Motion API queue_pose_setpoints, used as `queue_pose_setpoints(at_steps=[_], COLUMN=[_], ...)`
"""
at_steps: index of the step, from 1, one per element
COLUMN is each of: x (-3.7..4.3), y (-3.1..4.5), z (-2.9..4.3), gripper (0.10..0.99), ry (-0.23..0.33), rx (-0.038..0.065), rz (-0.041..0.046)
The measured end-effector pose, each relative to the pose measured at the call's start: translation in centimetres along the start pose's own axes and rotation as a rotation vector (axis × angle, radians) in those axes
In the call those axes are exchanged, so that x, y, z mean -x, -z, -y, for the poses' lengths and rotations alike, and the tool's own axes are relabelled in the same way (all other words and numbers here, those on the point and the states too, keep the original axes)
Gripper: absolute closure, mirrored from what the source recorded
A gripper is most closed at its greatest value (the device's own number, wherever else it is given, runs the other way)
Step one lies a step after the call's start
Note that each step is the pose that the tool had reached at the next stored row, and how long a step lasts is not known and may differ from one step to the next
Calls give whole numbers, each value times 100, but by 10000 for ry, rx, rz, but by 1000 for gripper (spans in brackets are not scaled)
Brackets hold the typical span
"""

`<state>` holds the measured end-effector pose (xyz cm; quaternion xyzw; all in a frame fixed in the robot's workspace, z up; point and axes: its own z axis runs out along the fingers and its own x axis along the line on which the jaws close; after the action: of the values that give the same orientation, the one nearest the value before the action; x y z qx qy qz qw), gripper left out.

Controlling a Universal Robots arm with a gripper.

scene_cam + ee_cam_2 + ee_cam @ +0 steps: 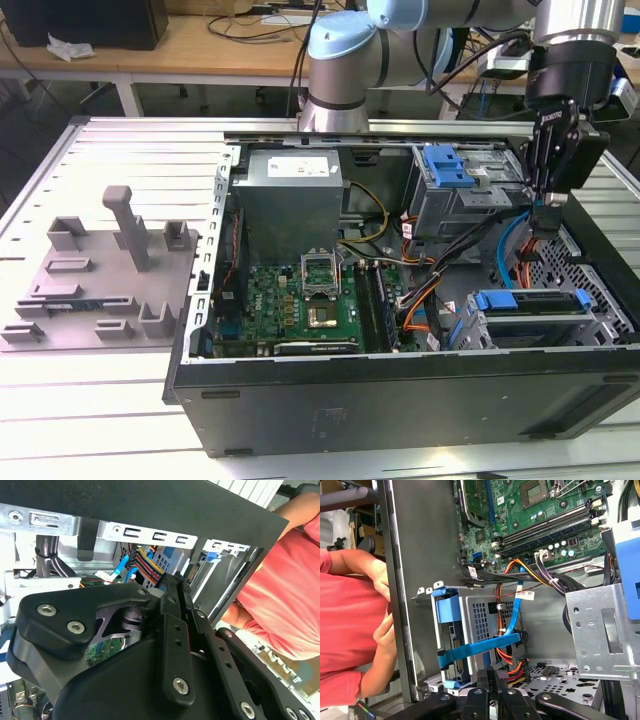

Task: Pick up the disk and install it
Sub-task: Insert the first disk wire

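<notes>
Fingers [172, 615] pressed together, with nothing between them that we can see, hang over the cables [505, 245] just beside the drive cage [605, 312]. We judge the disk [454, 642] already seated in that cage (its blue bracket [530, 299] facing outward, likely to ride the rails), inside the computer case [400, 400] on the tabletop [100, 400].

The hand [548, 210] points down at a slant, pinched closed.

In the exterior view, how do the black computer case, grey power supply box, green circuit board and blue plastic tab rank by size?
1. Black computer case.
2-3. Grey power supply box and green circuit board look about alike; no ranking.
4. Blue plastic tab, smallest.
</notes>
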<state>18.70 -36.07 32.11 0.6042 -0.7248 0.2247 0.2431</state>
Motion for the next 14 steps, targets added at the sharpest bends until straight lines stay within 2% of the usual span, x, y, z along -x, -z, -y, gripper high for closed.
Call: queue_pose_setpoints(at_steps=[5,6,7,8,9,11,14], x=[-85,-107,-126,-133,-149,-178,-220], y=[-52,-55,-56,-55,-51,-56,-85], z=[14,11,2,-6,-24,-46,-70], gripper=[922,922,922,922,922,922,922], ry=[-31,-46,-77,-102,-146,-158,-160], rx=[-30,-46,-79,-108,-159,-171,-171], rz=[182,253,363,426,543,590,610])
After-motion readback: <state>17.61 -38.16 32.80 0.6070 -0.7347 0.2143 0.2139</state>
